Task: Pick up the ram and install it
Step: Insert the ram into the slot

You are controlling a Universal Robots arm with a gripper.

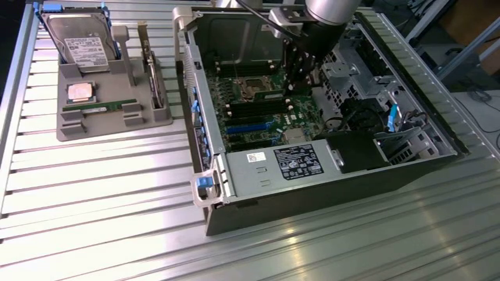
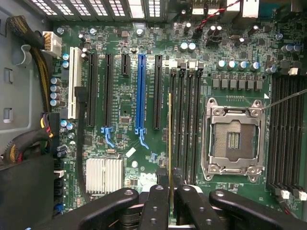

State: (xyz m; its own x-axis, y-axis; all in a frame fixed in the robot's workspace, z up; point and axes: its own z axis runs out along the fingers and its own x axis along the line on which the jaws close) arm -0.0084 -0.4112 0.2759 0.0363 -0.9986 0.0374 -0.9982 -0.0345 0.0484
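The claw (image 2: 170, 194) pinches the ram (image 2: 169, 143) edge-on, lined up with the black memory slots (image 2: 184, 120) beside the processor socket (image 2: 233, 139). This is inside the computer case (image 1: 312, 199), at three o'clock from the parts tray (image 1: 74, 126) in the exterior view.

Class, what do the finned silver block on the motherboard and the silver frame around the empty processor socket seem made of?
The finned silver block looks like matt bare metal, probably aluminium: pale grey, thin parallel fins. The silver frame around the empty processor socket looks like shiny metal, perhaps steel: bright glints on its edges.
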